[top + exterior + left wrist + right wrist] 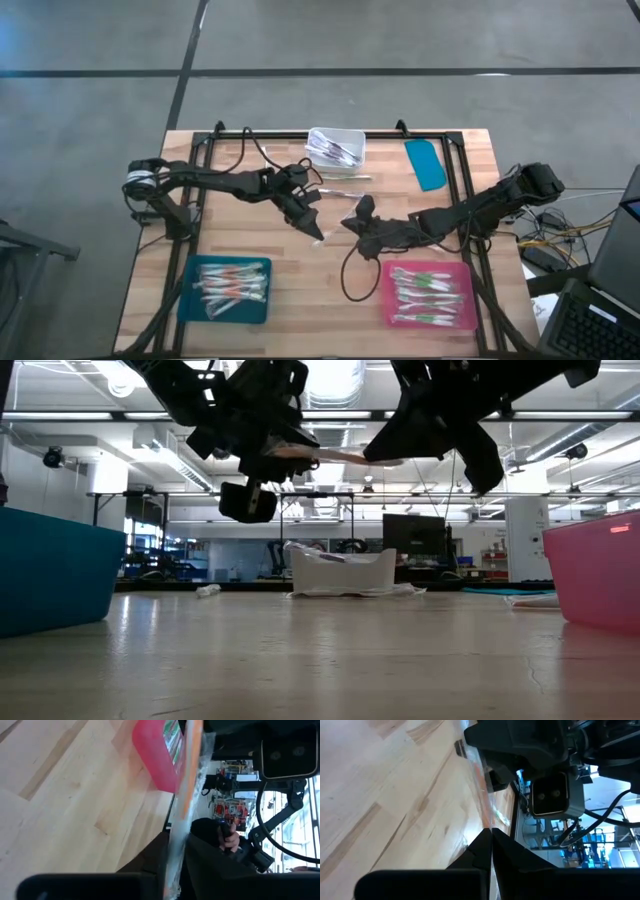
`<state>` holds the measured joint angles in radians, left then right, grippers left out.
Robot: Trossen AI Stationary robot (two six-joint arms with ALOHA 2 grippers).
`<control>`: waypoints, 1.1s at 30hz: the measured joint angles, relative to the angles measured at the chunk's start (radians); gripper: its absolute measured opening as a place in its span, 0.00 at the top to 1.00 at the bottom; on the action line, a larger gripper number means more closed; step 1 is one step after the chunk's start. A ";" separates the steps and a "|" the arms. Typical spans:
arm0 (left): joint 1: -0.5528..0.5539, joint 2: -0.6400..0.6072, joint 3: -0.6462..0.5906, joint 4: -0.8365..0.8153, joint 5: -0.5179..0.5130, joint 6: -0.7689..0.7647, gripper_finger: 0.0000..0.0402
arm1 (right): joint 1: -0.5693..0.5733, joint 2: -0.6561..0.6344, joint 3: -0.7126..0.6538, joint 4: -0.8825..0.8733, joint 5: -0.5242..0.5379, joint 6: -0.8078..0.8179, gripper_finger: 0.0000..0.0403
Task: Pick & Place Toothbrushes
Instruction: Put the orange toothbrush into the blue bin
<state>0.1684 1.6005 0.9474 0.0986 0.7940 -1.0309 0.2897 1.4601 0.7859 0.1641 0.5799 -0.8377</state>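
Left gripper [318,232] is hovering above mid-table, pinching one end of a single wrapped toothbrush [335,456] with an orange accent; the brush is lying level in the air in the low view. Right gripper [352,224] is meeting it tip to tip, its fingers pressed together at the wrapper's other end, seen in the right wrist view with the orange-marked sleeve [487,802] running away from them toward the left gripper.

Item count, working outward from the grippers:
- One toothbrush held between the two grippers.
- One teal tray [188,300], near and to the left gripper's side, carrying a batch of toothbrushes with orange accents [232,288]; exact number not countable.
- One pink tray [385,300], near and to the right gripper's side, carrying toothbrushes with green accents [428,294]; number not countable.
- A few loose wrapped toothbrushes [343,178] are lying on the wooden table [300,290] just beyond the grippers.
- One white bin [336,146] farther beyond, holding more wrapped sticks.
- One flat teal lid [426,163] beside the bin, on the right arm's side.

Black cables are trailing over the table beside the pink tray.
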 joint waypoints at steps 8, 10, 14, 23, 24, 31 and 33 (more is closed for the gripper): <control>-0.003 0.000 0.000 0.002 0.011 0.012 0.96 | 0.000 0.000 -0.001 -0.001 -0.001 0.030 0.98; -0.003 0.000 0.000 0.003 0.013 0.012 0.96 | 0.000 0.000 -0.001 -0.001 -0.001 0.043 0.98; -0.003 0.000 0.000 0.003 0.013 0.008 0.94 | 0.000 0.000 -0.001 -0.001 -0.001 0.097 0.98; -0.003 0.000 0.000 0.005 0.037 0.037 0.95 | 0.001 -0.026 0.010 -0.009 -0.004 0.277 0.85; -0.002 0.000 0.000 0.005 0.039 0.046 0.95 | 0.001 -0.033 0.010 -0.024 -0.004 0.305 0.82; -0.003 -0.022 0.000 0.009 0.059 0.176 0.95 | 0.002 -0.166 0.010 -0.208 -0.004 0.572 0.62; -0.008 -0.033 0.000 0.012 0.062 0.240 0.95 | 0.001 -0.226 0.010 -0.279 -0.004 0.665 0.57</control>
<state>0.1608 1.5676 0.9478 0.1103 0.8561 -0.7911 0.2904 1.2341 0.7963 -0.1145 0.5756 -0.1726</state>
